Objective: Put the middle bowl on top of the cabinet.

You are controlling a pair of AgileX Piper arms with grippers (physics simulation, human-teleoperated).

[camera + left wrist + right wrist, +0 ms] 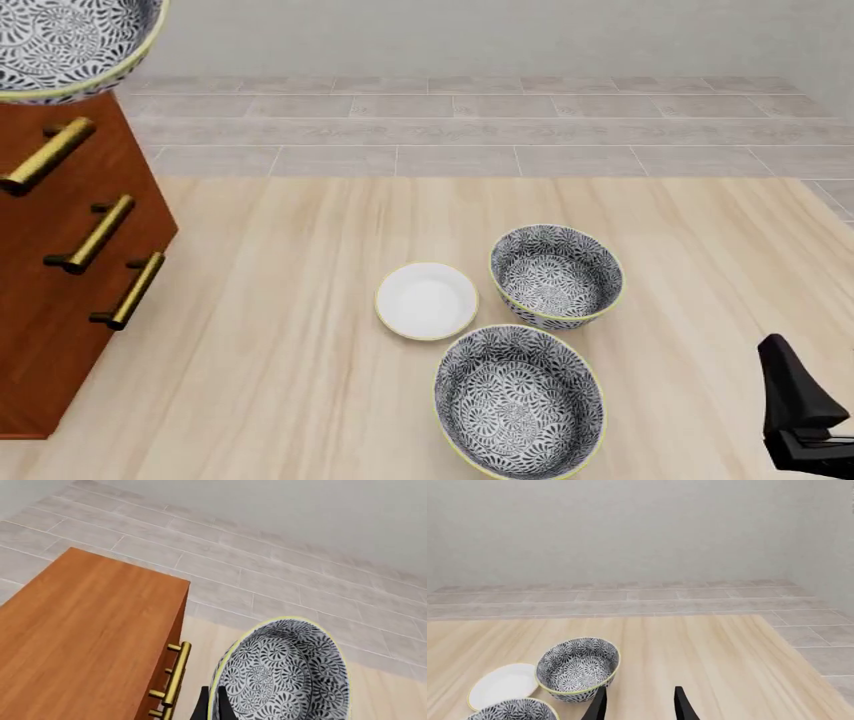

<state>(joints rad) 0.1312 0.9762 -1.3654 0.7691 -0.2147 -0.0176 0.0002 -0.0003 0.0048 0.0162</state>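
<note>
1. The middle bowl is held up in the air by the left gripper, whose jaws are closed on its pale yellow-green rim (only the dark tips show in the left wrist view).
2. In the front view that bowl is seen at the top left corner, above the cabinet; whether it touches the cabinet's top cannot be told.
3. In the left wrist view the bowl is seen beside the cabinet's front edge, near the brass bar handles, with the flat wooden top lying bare.
4. Two more patterned bowls are left on the table: a far one and a near one, close together.
5. A small plain white dish lies just beside them, on their left.
6. The right gripper is kept low at the table's near right, its jaws narrowly parted and holding nothing.
</note>
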